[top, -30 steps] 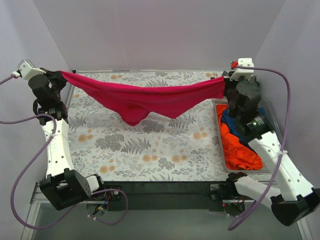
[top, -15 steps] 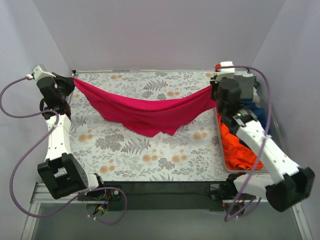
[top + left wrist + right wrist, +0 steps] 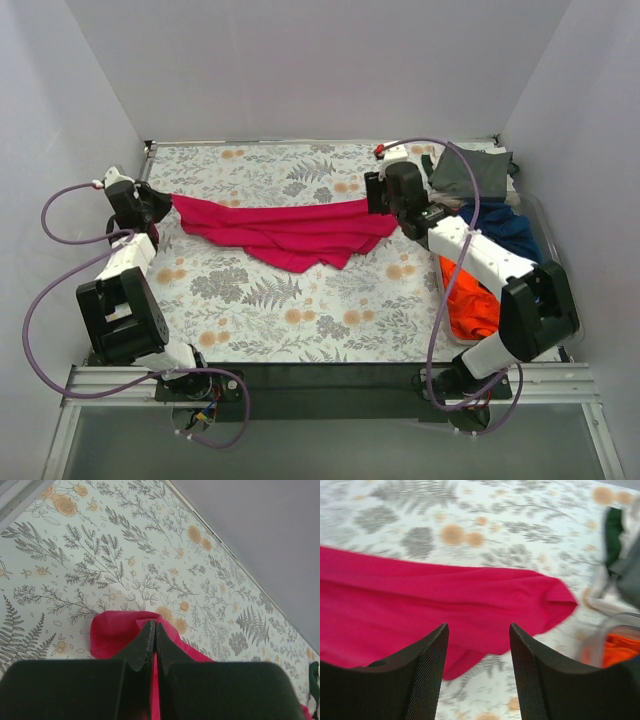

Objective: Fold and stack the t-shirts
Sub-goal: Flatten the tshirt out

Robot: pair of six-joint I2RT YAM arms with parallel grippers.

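My left hand, at the surface's 9 o'clock edge, is clamped tight on the left end of the magenta-pink t-shirt. The shirt lies rumpled across the floral tablecloth toward 2 o'clock. My right hand hovers over its right end, fingers apart, gripping nothing. At 3 o'clock lie the orange t-shirt and navy t-shirt.

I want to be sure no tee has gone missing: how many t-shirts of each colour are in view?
Magenta-pink t-shirt: 1
Dark grey t-shirt: 1
Dark green t-shirt: 1
White t-shirt: 1
Navy blue t-shirt: 1
Orange t-shirt: 1
Total: 6
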